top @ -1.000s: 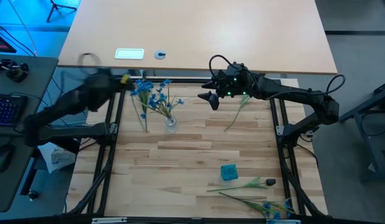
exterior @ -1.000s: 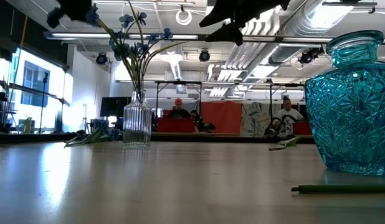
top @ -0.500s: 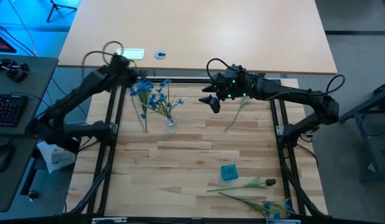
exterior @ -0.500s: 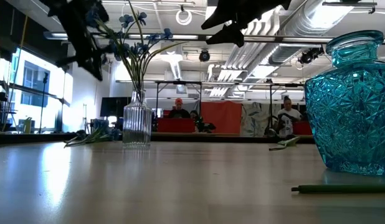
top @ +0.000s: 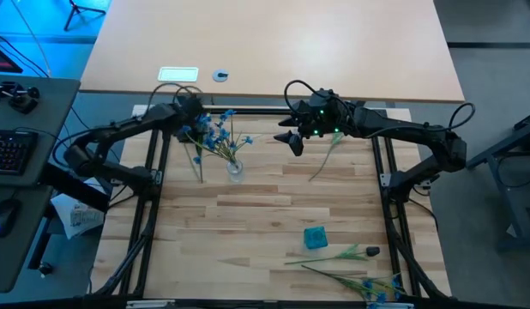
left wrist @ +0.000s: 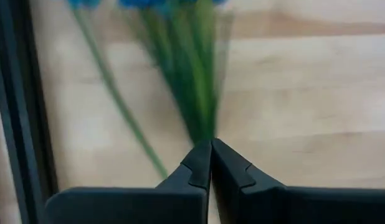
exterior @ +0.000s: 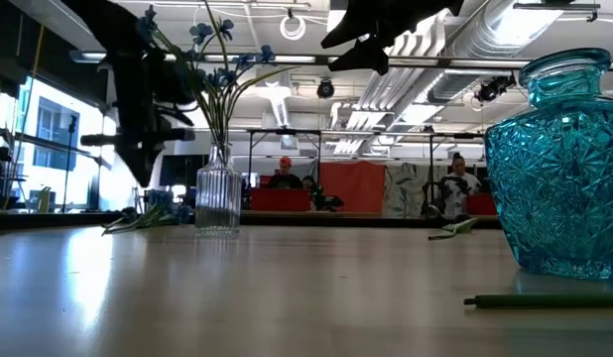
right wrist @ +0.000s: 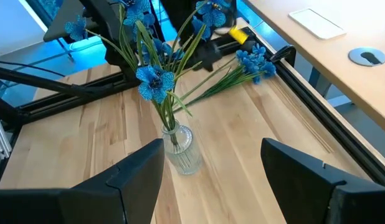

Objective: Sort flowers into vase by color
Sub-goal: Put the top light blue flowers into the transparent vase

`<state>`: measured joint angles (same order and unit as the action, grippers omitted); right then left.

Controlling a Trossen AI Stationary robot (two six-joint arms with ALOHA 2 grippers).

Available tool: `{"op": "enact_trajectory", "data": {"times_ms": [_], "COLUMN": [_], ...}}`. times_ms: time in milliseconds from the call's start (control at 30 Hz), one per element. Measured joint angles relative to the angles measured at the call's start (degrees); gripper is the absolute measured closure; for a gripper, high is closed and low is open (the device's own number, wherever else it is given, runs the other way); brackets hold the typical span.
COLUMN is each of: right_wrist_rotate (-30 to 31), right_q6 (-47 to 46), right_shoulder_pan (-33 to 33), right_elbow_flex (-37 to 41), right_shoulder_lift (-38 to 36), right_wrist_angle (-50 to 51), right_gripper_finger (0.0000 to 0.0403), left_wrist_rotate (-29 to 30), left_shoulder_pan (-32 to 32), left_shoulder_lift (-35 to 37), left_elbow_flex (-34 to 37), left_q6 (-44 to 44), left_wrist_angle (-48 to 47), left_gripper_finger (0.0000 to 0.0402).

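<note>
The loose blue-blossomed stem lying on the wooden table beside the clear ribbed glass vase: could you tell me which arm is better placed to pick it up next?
Probably the left. The left gripper, fingers shut, hangs by that loose blue-blossomed stem, near the clear ribbed glass vase. The right gripper, open, hovers farther away.

blue flowers (top: 215,137): standing in clear vase (top: 235,168) | more blue flowers (top: 195,129): lying beside it | dark bud flower (top: 355,252) and blue stem (top: 372,287): lying near teal vase (top: 315,238)

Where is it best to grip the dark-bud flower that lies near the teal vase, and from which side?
Probably at mid-stalk, coming straight down from above. The dark-bud flower lies flat on the table, its thin green stalk running sideways, with the bud at the right end. The middle of the stalk sits clear of the teal vase, and gripper fingers set across the stalk should close on it cleanly.
</note>
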<state>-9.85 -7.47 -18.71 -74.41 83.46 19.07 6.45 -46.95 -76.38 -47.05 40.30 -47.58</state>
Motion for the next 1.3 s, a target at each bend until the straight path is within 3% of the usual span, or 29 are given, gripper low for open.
{"op": "enact_trajectory", "data": {"times_ms": [233, 533, 1033, 1300], "right_wrist_rotate": [2.1, 5.8, 8.3, 9.1], "right_q6": [0.5, -0.5, -2.9, -3.1], "right_shoulder_pan": [0.0, 0.0, 0.0, 0.0], "right_elbow_flex": [0.0, 0.0, 0.0, 0.0], "right_shoulder_lift": [0.0, 0.2, 0.2, 0.2], "right_wrist_angle": [0.0, 0.0, 0.0, 0.0], "right_gripper_finger": [0.0139, 0.0139, 0.0139, 0.0139], "left_wrist_rotate": [-8.3, -4.2, 1.0, 1.4], "left_shoulder_pan": [0.3, 0.9, 0.9, 0.9], "left_shoulder_lift": [1.3, 0.9, -1.7, -5.7], "left_elbow_flex": [8.1, 8.1, 8.1, 8.1], "left_q6": [4.2, 1.5, 1.7, 4.6], "left_wrist_angle": [14.3, 10.2, 11.9, 17.4], "left_gripper_finger": [0.0402, 0.0393, 0.0255, 0.0232]}}
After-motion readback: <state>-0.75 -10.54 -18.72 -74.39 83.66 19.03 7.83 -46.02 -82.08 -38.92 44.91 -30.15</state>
